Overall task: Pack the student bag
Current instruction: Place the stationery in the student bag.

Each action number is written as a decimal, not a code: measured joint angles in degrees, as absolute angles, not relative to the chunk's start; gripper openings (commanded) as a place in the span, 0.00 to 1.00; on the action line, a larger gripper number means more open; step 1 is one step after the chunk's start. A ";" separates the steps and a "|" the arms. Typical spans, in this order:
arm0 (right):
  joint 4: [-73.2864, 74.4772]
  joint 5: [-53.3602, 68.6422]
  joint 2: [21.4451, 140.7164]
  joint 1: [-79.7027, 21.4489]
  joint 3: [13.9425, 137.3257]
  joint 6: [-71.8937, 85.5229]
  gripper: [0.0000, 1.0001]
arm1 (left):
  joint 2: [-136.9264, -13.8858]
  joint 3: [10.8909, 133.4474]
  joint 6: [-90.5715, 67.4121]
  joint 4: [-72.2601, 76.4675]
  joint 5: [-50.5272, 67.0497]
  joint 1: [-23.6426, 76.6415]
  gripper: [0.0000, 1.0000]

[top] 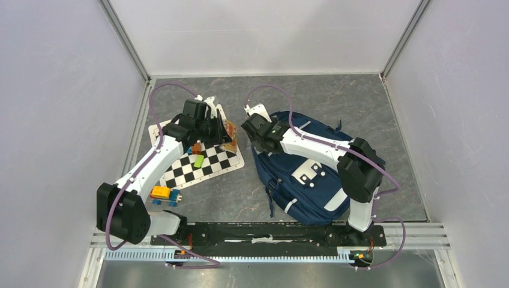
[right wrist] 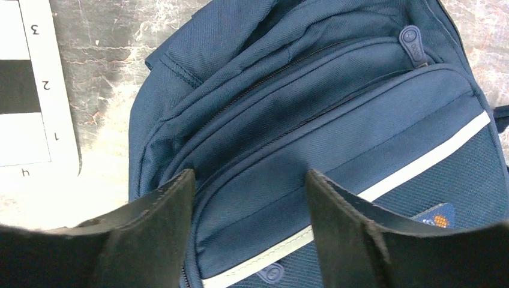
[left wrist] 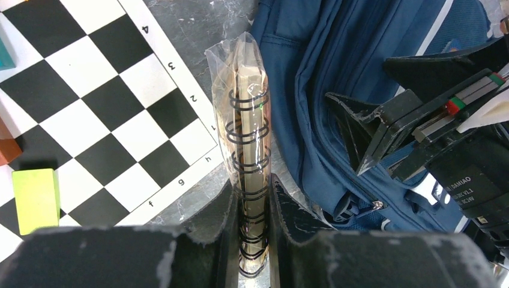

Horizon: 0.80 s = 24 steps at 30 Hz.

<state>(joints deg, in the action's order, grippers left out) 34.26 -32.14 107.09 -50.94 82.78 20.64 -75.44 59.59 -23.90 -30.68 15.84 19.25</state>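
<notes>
Grey, marbled surface is carrying everything. The navy bag is lying flat on it, directly under the right pincer and just to the right of the left pincer. Its long axis is running from its top end, beneath the right pincer, back toward that arm's base.

The right pincer is hovering over that top end with its jaws standing wide and nothing between them. Zip lines are crossing below the gap, but I cannot tell whether any zip is undone.

The chessboard is lying to the left of the left pincer. The notebook, spiral-bound and wrapped in clear plastic, is sitting clamped on edge in the left pincer's narrow jaws, with its spine running straight out ahead of them. A green block is resting on the board, further left.

The coming move is likely turning on one sideways relation: the bag is lying to the right of the held notebook, near it but apparently apart. The right arm is nearer the bag, so it is probably the one to lift an opening. The left would then be swinging the notebook rightward, spine in line with that mouth.
</notes>
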 measured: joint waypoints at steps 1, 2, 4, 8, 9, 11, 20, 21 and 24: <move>34.30 -32.32 107.09 -50.98 82.76 20.69 0.63 | -75.44 59.57 -23.90 -30.72 16.14 19.25 0.02; 34.28 -32.64 107.09 -51.05 82.78 20.97 0.62 | -75.42 59.55 -23.90 -30.65 16.49 19.25 0.02; 34.30 -33.71 107.00 -51.42 82.81 21.19 0.60 | -75.16 59.51 -23.90 -30.39 16.95 19.25 0.02; 34.87 -35.55 106.87 -51.68 83.15 21.43 0.53 | -74.02 59.02 -23.90 -29.78 18.50 19.22 0.02; 34.98 -35.99 106.61 -51.66 83.18 21.47 0.50 | -73.63 58.83 -23.90 -29.63 19.31 19.20 0.02; 35.18 -36.51 105.84 -51.66 83.18 21.67 0.41 | -72.93 58.70 -23.90 -29.43 20.86 19.20 0.02; 36.23 -38.98 101.30 -51.64 83.15 22.59 0.00 | -70.85 58.63 -23.88 -28.51 26.20 19.20 0.02; 36.38 -39.09 101.19 -51.64 83.15 22.61 0.00 | -70.70 58.61 -23.88 -28.47 26.48 19.20 0.02; 36.49 -39.35 100.73 -51.64 82.81 23.00 0.00 | -69.93 57.32 -24.01 -26.41 28.32 19.53 0.02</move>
<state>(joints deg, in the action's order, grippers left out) 36.49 -39.35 100.73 -51.64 82.81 23.00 -69.93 57.32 -24.01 -26.41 28.32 19.53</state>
